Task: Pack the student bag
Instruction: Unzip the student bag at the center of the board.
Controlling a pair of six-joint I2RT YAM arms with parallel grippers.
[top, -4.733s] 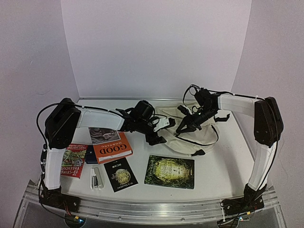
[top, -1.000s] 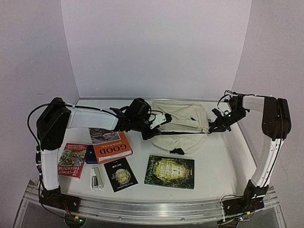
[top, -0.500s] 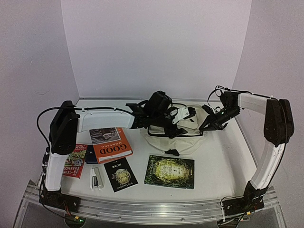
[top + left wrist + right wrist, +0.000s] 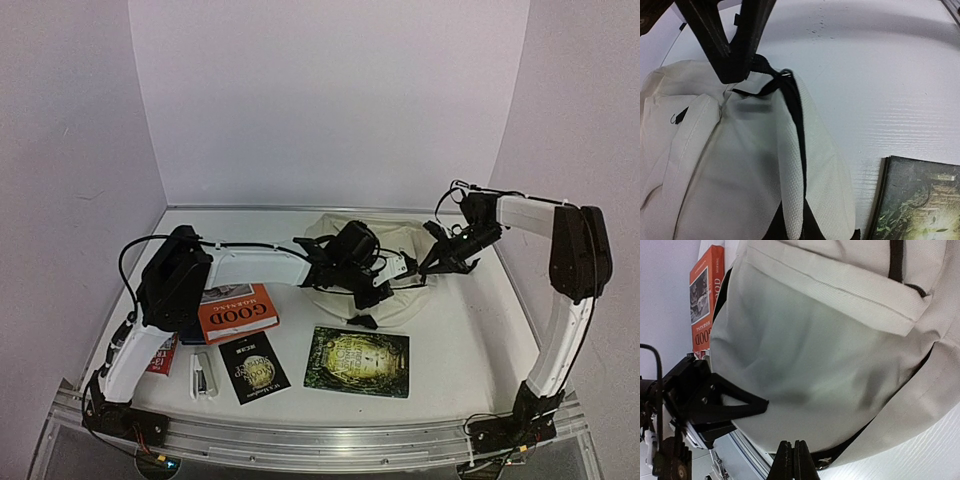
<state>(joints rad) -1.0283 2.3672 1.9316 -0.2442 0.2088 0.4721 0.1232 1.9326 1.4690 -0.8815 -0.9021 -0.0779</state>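
Observation:
The student bag [image 4: 352, 255], cream fabric with black zipper lines, lies bunched at mid-table. My left gripper [image 4: 388, 283] is at its near right edge, shut on a fold of the cream fabric [image 4: 790, 200] beside the zipper line; its jaws are partly hidden under the cloth. My right gripper [image 4: 433, 264] sits at the bag's right end, shut, with a black strap tab [image 4: 771, 82] of the bag pinched at its tip. In the right wrist view the fingertips [image 4: 786, 460] press together under the bag [image 4: 830, 355]. The right fingers [image 4: 735, 45] appear at the top of the left wrist view.
A dark green book [image 4: 358, 361] lies near the front, just in front of the bag's near edge [image 4: 920, 200]. An orange book [image 4: 237, 311], a small black book [image 4: 253, 367], a white stapler [image 4: 203, 376] and a red book [image 4: 160, 352] lie front left. White walls enclose the table.
My left gripper has slid right and nearer along the bag and gone from open to shut on its fabric. The right gripper has shifted right, still shut.

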